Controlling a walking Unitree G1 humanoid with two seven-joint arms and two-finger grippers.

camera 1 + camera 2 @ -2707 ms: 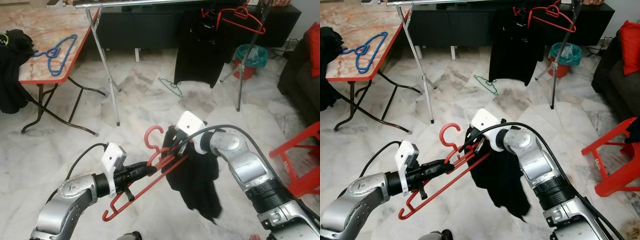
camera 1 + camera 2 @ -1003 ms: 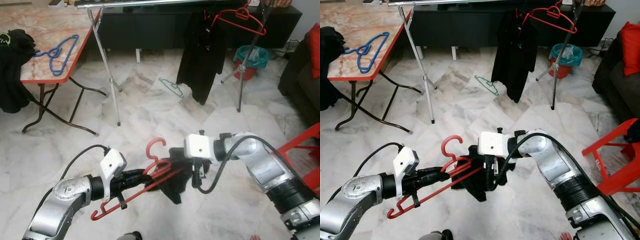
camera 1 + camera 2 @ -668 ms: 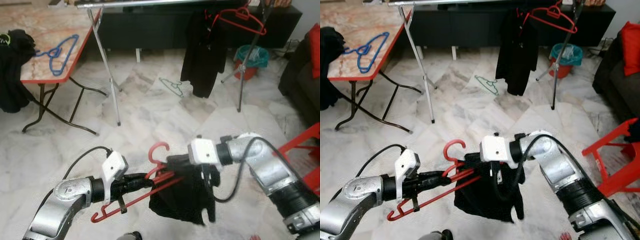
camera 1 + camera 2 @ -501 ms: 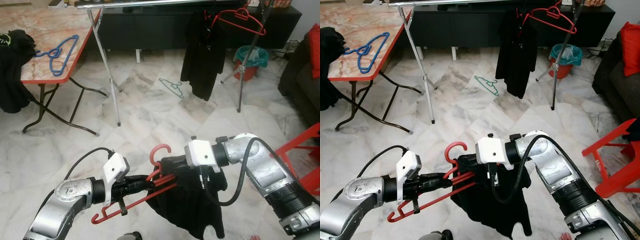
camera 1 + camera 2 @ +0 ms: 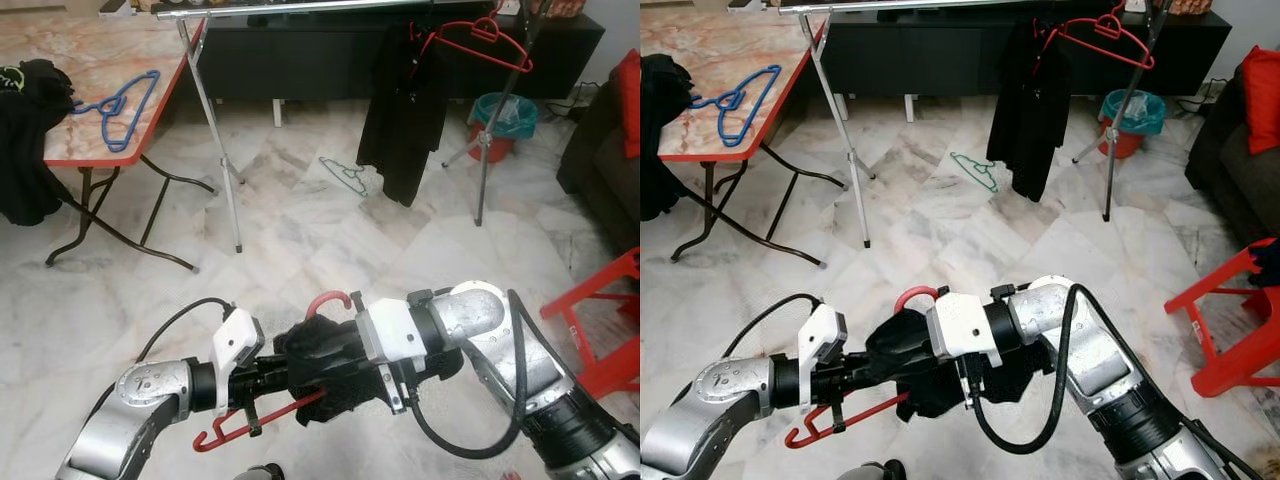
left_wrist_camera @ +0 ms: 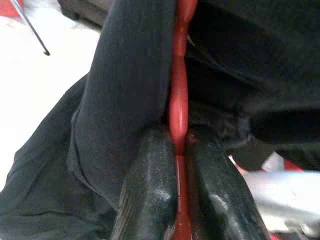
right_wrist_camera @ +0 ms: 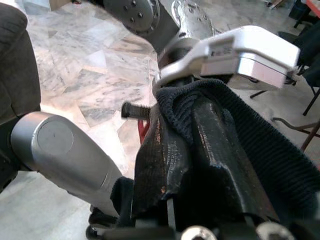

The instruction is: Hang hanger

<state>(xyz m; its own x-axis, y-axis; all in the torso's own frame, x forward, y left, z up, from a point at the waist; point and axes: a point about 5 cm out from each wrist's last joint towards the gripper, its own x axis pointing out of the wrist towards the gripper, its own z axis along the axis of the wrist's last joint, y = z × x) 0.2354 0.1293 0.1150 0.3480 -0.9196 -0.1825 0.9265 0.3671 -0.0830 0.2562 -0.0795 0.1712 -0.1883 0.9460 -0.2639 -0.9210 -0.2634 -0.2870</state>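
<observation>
Two grippers meet low over the marble floor, and the red hanger between them serves as the landmark. Far to its left stands the counter with a blue hanger on top and dark clothes draped over its near end. Just left of the red hanger, the left gripper has its fingers clamped together on the hanger's red bar, one finger on each side. A black garment is bunched over the hanger's middle, so that only the hook above and the lower left end stay bare. Touching the garment from the right, the right gripper has its fingers buried in the dark knit cloth and closed on a fold of it. Beyond the red hanger, across the floor, a metal rack stands with its rail along the top edge. A green hanger lies on the floor further back. A black garment hangs at the rack's right part with another red hanger above it. Behind that sits a teal bin. To the right of the red hanger stands a red chair.
</observation>
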